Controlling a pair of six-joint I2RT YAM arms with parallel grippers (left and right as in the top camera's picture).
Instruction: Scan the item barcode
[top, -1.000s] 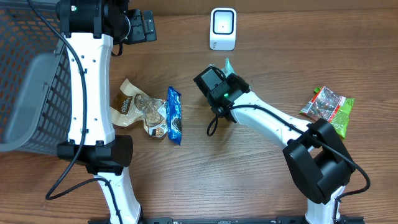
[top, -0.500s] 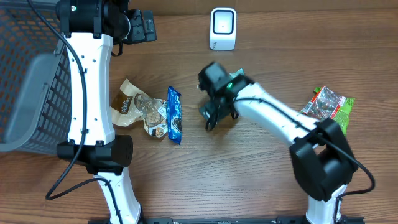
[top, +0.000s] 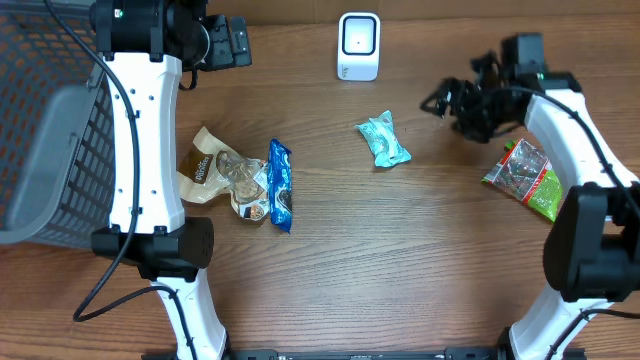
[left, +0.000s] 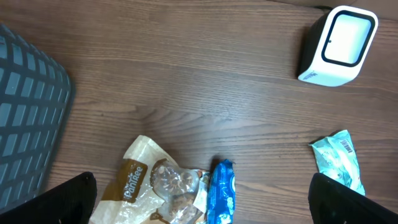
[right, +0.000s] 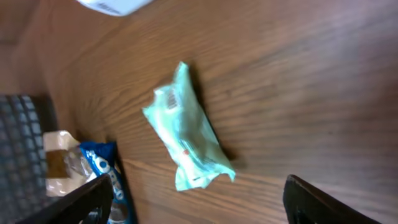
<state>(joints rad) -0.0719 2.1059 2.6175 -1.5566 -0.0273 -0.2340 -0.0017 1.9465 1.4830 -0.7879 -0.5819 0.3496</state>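
The white barcode scanner (top: 358, 45) stands at the back middle of the table and shows in the left wrist view too (left: 336, 45). A mint-green packet (top: 383, 140) lies flat on the wood in front of it, barcode side up (right: 186, 127). My right gripper (top: 455, 105) hangs open to the right of the packet, apart from it, with nothing between its fingers (right: 84, 202). High at the back left, my left gripper (top: 225, 40) is open and empty, and its view looks down on the packet's end (left: 339, 163).
A brown-and-clear snack bag (top: 210, 170) and a blue packet (top: 281, 185) lie left of centre. A green-and-red packet (top: 528, 172) sits at the right edge, near my right arm. A grey mesh basket (top: 50, 120) fills the far left.
My right gripper opened and let go of the mint-green packet, which now lies on the table. The right arm then swung away to the back right. The left arm has not moved.
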